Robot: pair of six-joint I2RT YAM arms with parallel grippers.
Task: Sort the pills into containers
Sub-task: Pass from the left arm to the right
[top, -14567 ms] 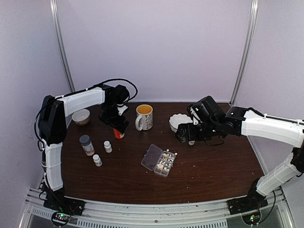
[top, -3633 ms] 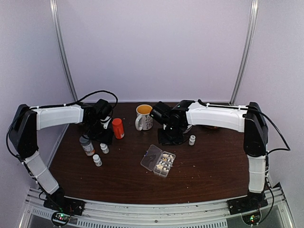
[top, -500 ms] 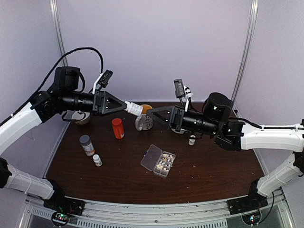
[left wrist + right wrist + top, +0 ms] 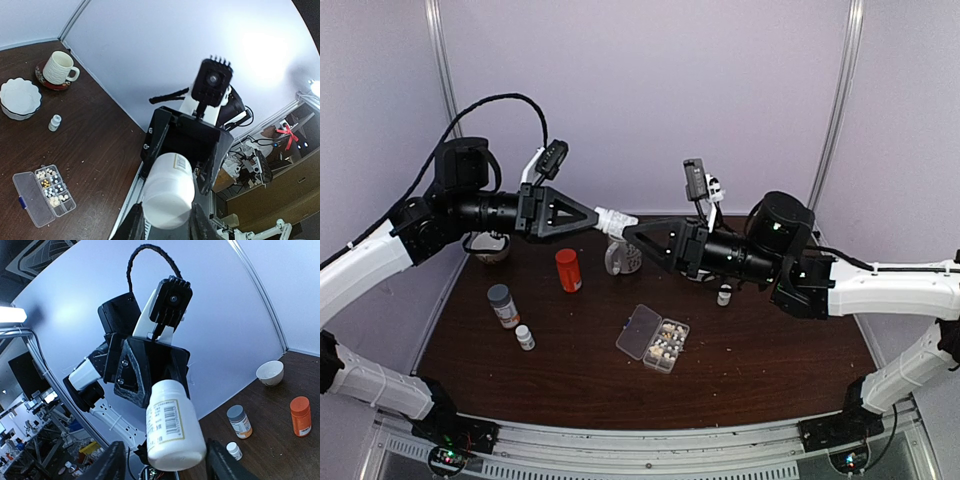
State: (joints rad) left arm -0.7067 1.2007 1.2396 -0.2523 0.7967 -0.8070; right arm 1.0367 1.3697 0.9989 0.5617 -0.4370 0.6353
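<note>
Both arms are raised above the table, tips facing each other. My left gripper (image 4: 588, 217) (image 4: 167, 212) is shut on a white bottle (image 4: 616, 219) (image 4: 168, 189) and holds it level in the air. My right gripper (image 4: 634, 233) (image 4: 166, 446) is open, its fingers on either side of the bottle's (image 4: 174, 424) other end with a small gap on each side. The clear organizer box (image 4: 639, 329) (image 4: 26, 198) lies mid-table with its lid open. Whitish and tan pills (image 4: 666, 341) (image 4: 50, 187) fill its compartments.
On the left of the table stand an orange bottle (image 4: 567, 270) (image 4: 300, 416), a grey-capped bottle (image 4: 502, 305) (image 4: 240, 421), a small white bottle (image 4: 525, 337) and a small bowl (image 4: 490, 247). A mug (image 4: 59, 67), a white bowl (image 4: 20, 97) and another small bottle (image 4: 724, 295) are at the back.
The left gripper has carried the white bottle to the right, into the right gripper's jaws. The right jaws have narrowed around the bottle's end.
</note>
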